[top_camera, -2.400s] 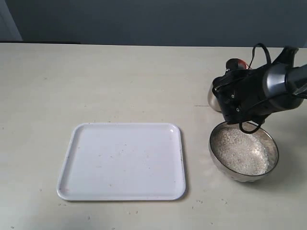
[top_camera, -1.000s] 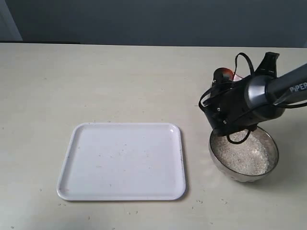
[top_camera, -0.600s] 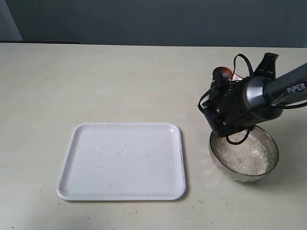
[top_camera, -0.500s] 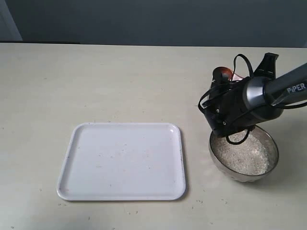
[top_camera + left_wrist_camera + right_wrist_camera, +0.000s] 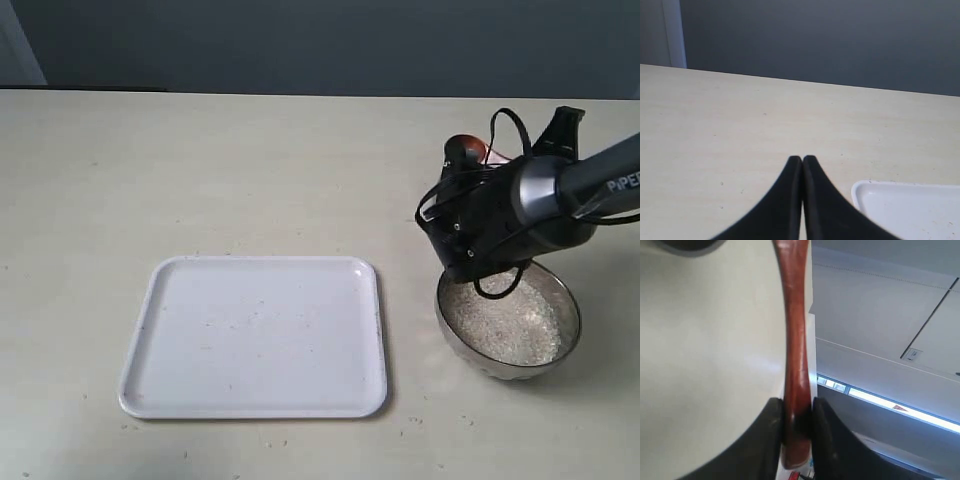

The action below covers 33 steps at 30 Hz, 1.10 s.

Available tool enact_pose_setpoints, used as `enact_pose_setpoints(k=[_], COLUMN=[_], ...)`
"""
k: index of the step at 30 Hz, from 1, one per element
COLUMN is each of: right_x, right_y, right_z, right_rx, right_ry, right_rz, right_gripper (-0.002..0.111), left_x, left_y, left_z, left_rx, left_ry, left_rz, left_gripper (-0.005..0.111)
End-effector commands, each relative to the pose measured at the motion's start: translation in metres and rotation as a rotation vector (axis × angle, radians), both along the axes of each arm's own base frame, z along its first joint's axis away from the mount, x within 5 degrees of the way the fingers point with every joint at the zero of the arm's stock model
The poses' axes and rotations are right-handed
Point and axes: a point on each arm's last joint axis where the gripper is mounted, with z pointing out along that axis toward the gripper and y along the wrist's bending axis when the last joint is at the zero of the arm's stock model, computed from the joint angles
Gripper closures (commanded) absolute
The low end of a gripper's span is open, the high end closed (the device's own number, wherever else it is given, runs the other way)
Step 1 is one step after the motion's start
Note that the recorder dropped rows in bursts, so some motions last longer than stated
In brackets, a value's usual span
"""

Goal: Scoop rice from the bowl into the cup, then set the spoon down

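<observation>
The reddish-brown wooden spoon (image 5: 794,330) is clamped by its handle between the fingers of my right gripper (image 5: 797,410), which is shut on it. In the exterior view that gripper (image 5: 480,188) hovers just behind the bowl's far rim, with the spoon's oval end (image 5: 465,150) sticking up behind it. The wide steel bowl (image 5: 500,368) sits at the right front and holds a heap of white rice (image 5: 505,322). The cup is hidden behind the gripper. My left gripper (image 5: 802,159) is shut on nothing above bare table.
A white tray (image 5: 255,335) lies left of the bowl, with a few stray grains on it; its corner (image 5: 905,205) shows beside my left gripper. Loose grains dot the table near the front edge. Black cables loop off the right arm (image 5: 580,185).
Since the earliest frame my right gripper has carried the spoon leftward and a little nearer, covering the cup. Over the last second it has barely moved.
</observation>
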Motion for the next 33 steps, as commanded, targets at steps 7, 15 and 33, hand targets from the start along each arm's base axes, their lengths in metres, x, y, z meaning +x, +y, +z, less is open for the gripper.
enact_pose_setpoints(k=[7, 15, 33], right_x=[-0.002, -0.001, 0.003], right_y=[-0.002, -0.002, -0.013], right_z=[0.012, 0.011, 0.001], right_rx=[0.003, -0.009, 0.003], right_ry=[-0.018, -0.017, -0.001], right_rz=[-0.005, 0.006, -0.062], right_gripper=[0.109, 0.109, 0.109], left_x=[0.000, 0.000, 0.000], left_y=[-0.001, -0.001, -0.001], left_z=[0.002, 0.002, 0.002], left_rx=[-0.005, -0.005, -0.005], left_ry=[-0.019, -0.019, -0.019], left_rz=[-0.010, -0.010, -0.010], left_gripper=[0.106, 0.106, 0.106])
